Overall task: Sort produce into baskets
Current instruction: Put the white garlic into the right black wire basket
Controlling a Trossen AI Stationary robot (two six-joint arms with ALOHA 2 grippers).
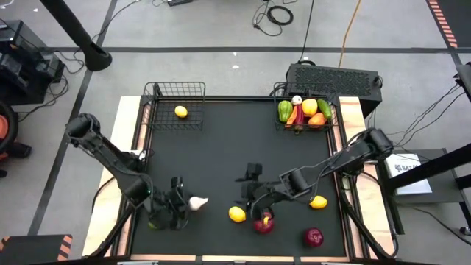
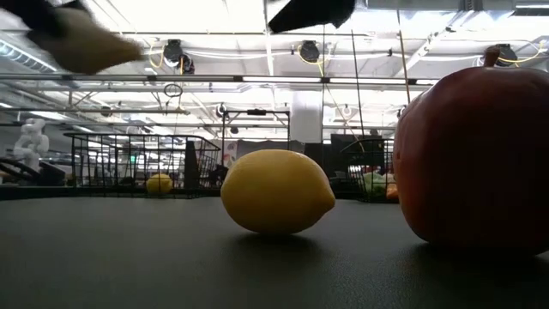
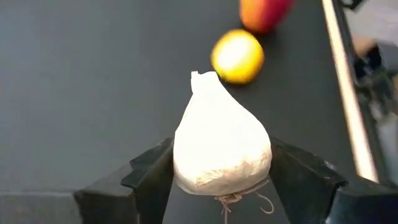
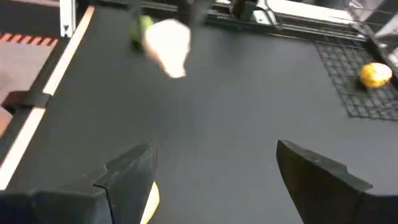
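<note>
My left gripper (image 1: 188, 203) is shut on a white garlic bulb (image 3: 221, 143) near the table's front left; the bulb also shows in the high view (image 1: 197, 202) and high up in the low view (image 2: 86, 43). My right gripper (image 4: 214, 180) is open and empty, above the mat near a yellow lemon (image 1: 236, 214) and a red apple (image 1: 263, 223). The left basket (image 1: 175, 92) at the far edge holds one lemon (image 1: 180, 112). The right basket (image 1: 333, 118) holds peppers, garlic and other produce. My left gripper pinches the garlic bulb's wide sides (image 3: 186, 155) between its two fingers, coming from the table's left. The bulb's pointed tip (image 3: 202, 78) faces away from the wrist and its root end faces toward it. The bulb is lifted clear of the mat.
A second lemon (image 1: 318, 202) and a dark red fruit (image 1: 313, 237) lie at the front right. A green fruit (image 1: 157, 222) lies by my left gripper. A black perforated box (image 1: 335, 77) stands behind the right basket. The mat's middle is bare.
</note>
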